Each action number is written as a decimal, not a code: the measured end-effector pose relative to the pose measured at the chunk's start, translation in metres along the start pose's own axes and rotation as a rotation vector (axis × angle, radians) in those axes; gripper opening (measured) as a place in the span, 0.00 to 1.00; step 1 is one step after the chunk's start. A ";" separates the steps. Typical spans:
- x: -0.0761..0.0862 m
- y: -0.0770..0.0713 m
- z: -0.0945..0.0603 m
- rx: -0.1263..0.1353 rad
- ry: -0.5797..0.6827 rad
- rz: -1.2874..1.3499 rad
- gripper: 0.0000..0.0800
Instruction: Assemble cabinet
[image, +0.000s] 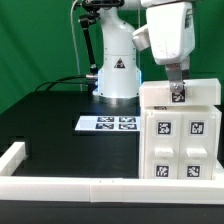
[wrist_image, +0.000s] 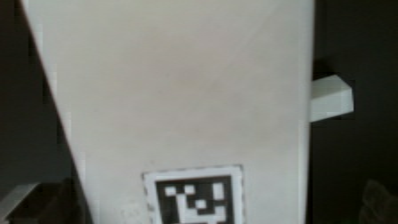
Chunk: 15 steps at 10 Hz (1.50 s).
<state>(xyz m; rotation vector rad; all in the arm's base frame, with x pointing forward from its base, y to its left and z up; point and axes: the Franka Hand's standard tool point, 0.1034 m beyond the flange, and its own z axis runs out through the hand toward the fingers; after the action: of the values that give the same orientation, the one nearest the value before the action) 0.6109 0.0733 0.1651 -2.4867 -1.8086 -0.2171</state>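
Observation:
The cabinet (image: 180, 130) is a white box standing at the exterior view's right, with several square tags on its front face. A white top block (image: 178, 95) with one tag lies across it. My gripper (image: 177, 82) reaches down from above onto that top block at its tag. In the wrist view a long white face of the top block fills the picture, with a tag (wrist_image: 192, 198) close to the jaws. The fingertips are cut off at the picture's edge, so the jaw gap does not show.
The marker board (image: 108, 123) lies flat on the black table before the robot base (image: 116, 75). A long low white border rail (image: 60, 182) runs along the table's near edge and turns up the exterior view's left side. A green backdrop stands behind.

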 end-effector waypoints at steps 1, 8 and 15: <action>0.000 0.001 0.002 -0.006 -0.001 0.030 1.00; -0.002 0.002 0.003 -0.005 -0.002 0.057 0.70; -0.001 0.000 0.003 -0.053 0.053 0.909 0.70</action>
<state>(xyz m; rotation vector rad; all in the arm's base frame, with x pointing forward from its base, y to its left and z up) 0.6113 0.0725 0.1616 -2.9821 -0.5173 -0.2608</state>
